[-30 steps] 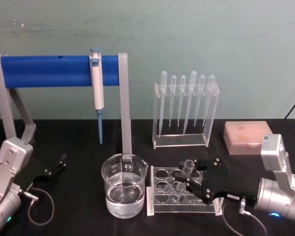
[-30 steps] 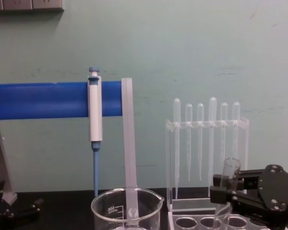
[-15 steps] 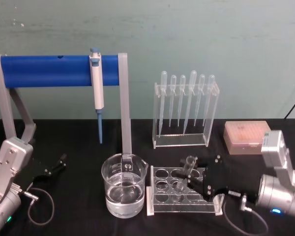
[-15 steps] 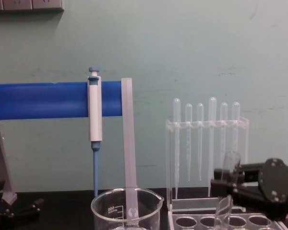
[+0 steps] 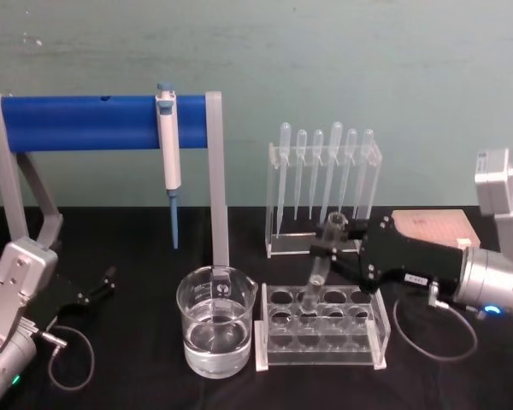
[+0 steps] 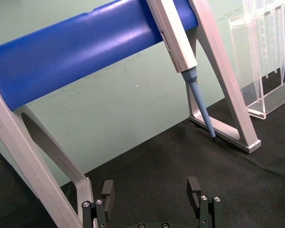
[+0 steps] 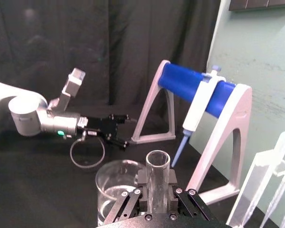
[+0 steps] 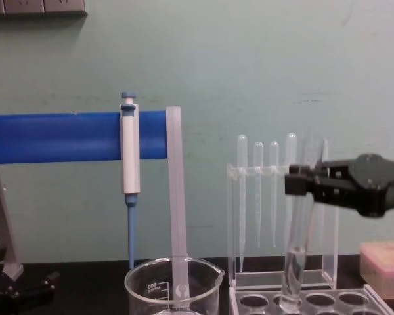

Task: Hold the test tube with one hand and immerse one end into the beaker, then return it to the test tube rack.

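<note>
The clear glass test tube (image 5: pixel 323 256) hangs tilted over the clear plastic rack (image 5: pixel 321 331), its rounded bottom at about the level of the rack's top holes. My right gripper (image 5: pixel 330 243) is shut on the tube's upper part, just below the rim. In the chest view the test tube (image 8: pixel 295 259) hangs below the right gripper (image 8: pixel 303 183). In the right wrist view the test tube (image 7: pixel 157 178) stands between the black fingers. The beaker (image 5: pixel 215 321), part full of clear liquid, stands left of the rack, also seen as the beaker (image 8: pixel 174 287). My left gripper (image 5: pixel 95 289) rests open at the table's left.
A blue-barred stand (image 5: pixel 103 122) holding a white-and-blue pipettor (image 5: pixel 168 145) rises behind the beaker. A clear holder with several pipettes (image 5: pixel 323 195) stands behind the rack. A pinkish tip box (image 5: pixel 445 225) lies at the right, behind my right arm. A cable loops (image 5: pixel 68 359) near the left arm.
My right gripper has risen and moved back with the test tube, drawing it up out of the rack hole. The left arm has not moved.
</note>
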You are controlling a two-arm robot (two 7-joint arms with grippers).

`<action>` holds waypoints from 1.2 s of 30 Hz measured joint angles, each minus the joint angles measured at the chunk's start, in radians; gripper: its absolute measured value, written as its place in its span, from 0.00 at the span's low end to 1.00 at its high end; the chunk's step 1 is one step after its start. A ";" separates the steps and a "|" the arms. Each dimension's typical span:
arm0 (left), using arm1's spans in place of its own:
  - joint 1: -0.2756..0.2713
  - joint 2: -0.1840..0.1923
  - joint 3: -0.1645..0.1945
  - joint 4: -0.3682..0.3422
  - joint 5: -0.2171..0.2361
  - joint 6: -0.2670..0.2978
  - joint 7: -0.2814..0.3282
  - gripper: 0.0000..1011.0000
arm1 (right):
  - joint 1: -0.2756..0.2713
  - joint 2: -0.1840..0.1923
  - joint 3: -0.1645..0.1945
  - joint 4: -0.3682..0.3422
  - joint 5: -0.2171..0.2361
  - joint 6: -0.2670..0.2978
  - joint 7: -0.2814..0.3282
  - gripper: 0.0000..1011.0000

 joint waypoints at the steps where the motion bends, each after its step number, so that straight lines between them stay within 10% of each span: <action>1: 0.000 0.000 0.000 0.000 0.000 0.000 0.000 0.99 | 0.003 0.001 0.000 -0.005 0.005 0.009 0.000 0.23; 23: 0.000 0.000 0.000 0.000 0.000 0.000 0.000 0.99 | 0.090 0.022 -0.035 -0.062 0.078 0.126 -0.036 0.23; 36: 0.000 0.000 0.000 0.000 0.000 0.000 0.000 0.99 | 0.232 -0.051 -0.115 -0.018 0.070 0.151 -0.005 0.23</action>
